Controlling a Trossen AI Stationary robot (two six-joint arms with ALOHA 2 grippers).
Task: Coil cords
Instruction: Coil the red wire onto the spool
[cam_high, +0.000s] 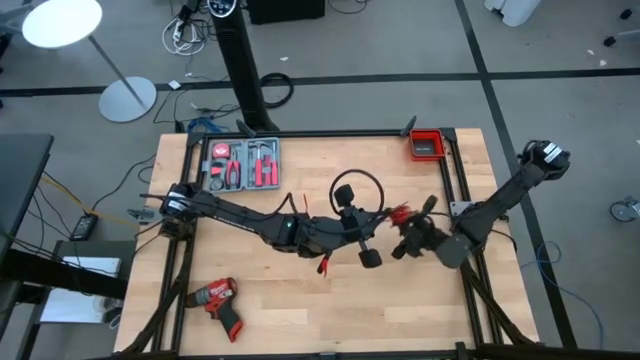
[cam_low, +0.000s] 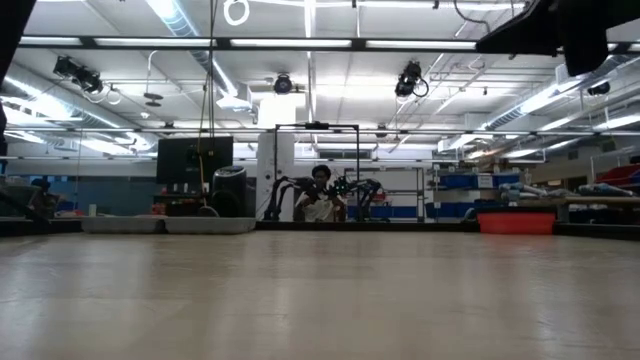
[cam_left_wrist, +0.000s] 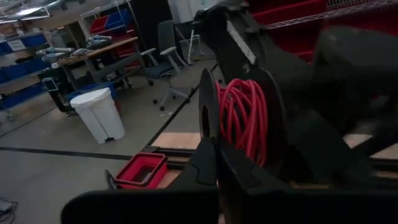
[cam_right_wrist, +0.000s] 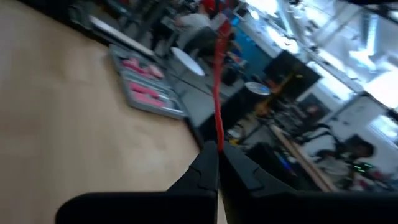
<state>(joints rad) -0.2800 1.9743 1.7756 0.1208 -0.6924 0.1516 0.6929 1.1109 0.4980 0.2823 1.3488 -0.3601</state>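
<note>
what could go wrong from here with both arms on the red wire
1. The right gripper is shut on only a thin strand of the red wire, so a pull might slip it free.
2. The left gripper is shut right beside the red coil, and both arms are crowded mid-table, so they could knock each other.
3. The black cable loops close by and might snag.

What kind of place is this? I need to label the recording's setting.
Most likely a robotics lab or workshop in a large industrial hall. Clues: the wooden table framed by arm mounts, a tool tray of red-handled hand tools, a cordless drill, and shelving with blue bins under strip lights behind.
</note>
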